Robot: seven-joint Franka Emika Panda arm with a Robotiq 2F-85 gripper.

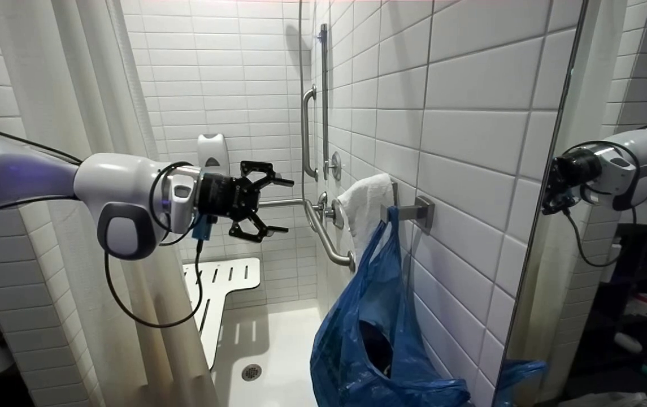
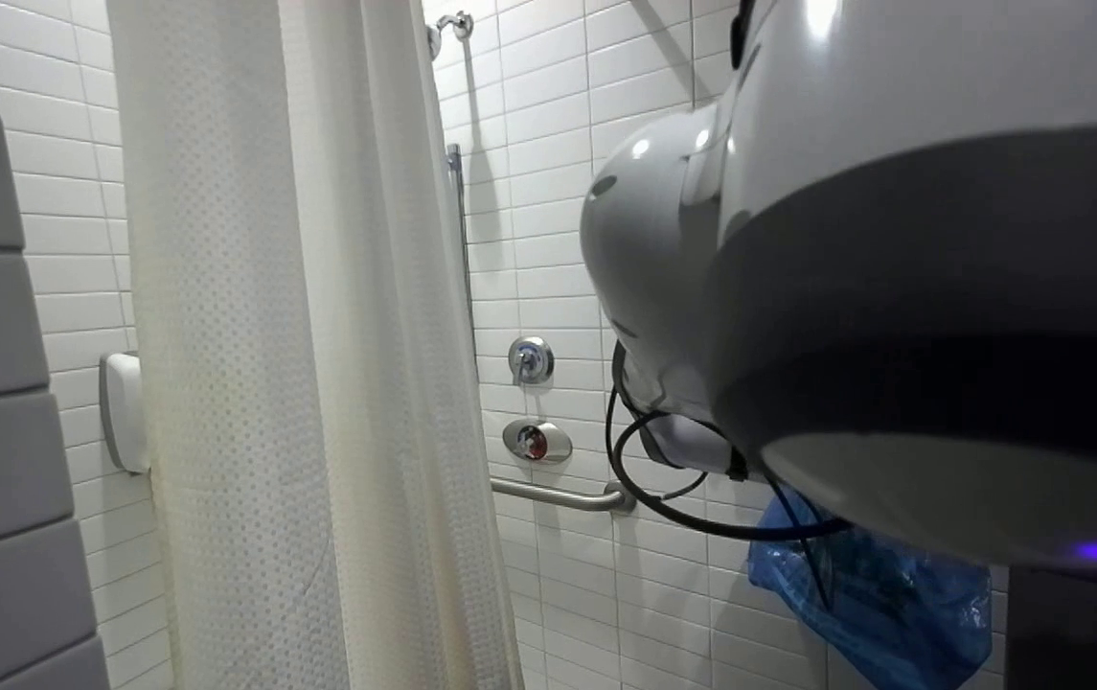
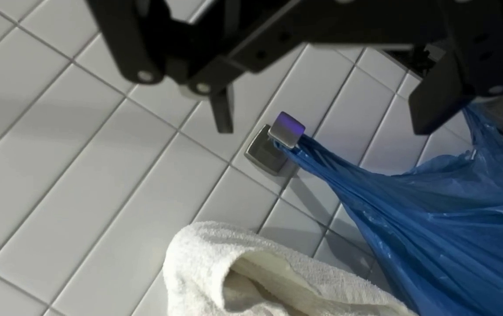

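The single blue plastic bag is thin, glossy and crumpled, sagging wide below a tightly gathered, ropelike handle; a dark item, too indistinct to name, shows in its mouth. The handle hangs from one wall hook on the white tiled wall. One white towel, terry-textured and loosely folded over, hangs just beside the bag along that wall. The one Robotiq gripper, black, points at the wall near both, its two fingers spread wide in free air. The wall hook is smooth metal with a squared end and base plate.

Around them, counted from the largest: one cream shower curtain, dimpled in weave; one slotted white shower seat; two steel grab bars, one upright, one lower; one white wall dispenser; two shower controls, one above the other; one round floor drain.
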